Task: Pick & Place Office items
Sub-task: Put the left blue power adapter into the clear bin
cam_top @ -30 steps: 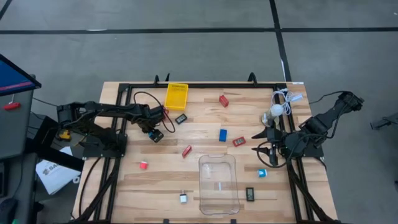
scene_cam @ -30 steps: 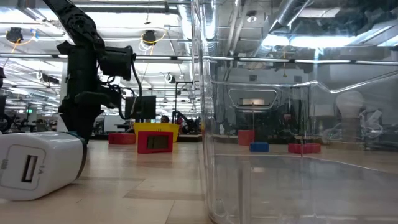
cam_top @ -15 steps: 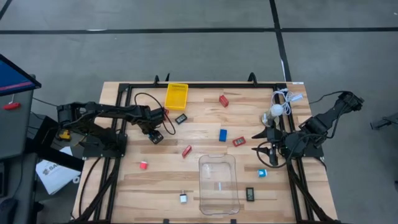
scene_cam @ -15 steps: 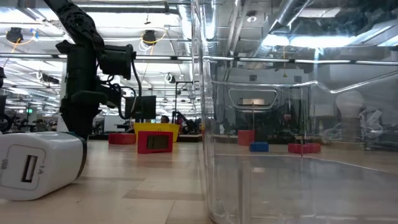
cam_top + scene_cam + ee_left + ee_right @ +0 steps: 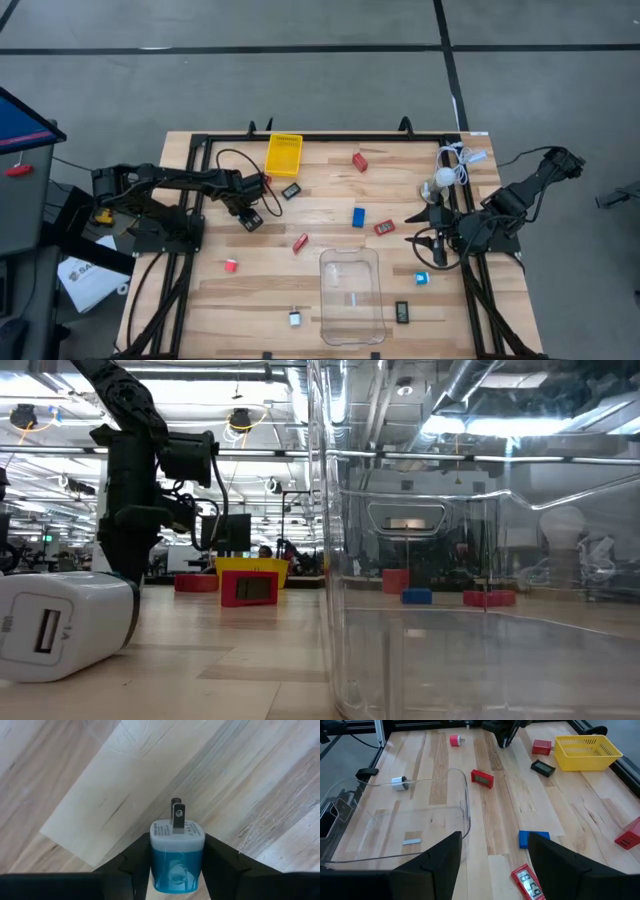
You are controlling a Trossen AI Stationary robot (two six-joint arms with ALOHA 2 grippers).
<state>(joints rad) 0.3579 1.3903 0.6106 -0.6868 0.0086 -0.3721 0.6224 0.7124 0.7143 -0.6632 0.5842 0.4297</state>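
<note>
My left gripper [image 5: 172,870] clamps a white-and-blue charger plug [image 5: 176,852] between its fingers, prongs pointing away from the wrist, over the bare wooden table [image 5: 90,795] near the yellow tray [image 5: 284,154]. The risk from here is a slip: the plug's smooth, rounded sides give the fingers little bite, so a quick swing toward the clear bin [image 5: 351,295] could twist it loose or drop it short. The carry also passes over a red block [image 5: 300,242], which a low pass might knock. How deep the plug sits in the grip is hard to judge, though its lower half is in view. My right gripper [image 5: 492,862] waits at the table's right edge, fingers spread wide and empty.
</note>
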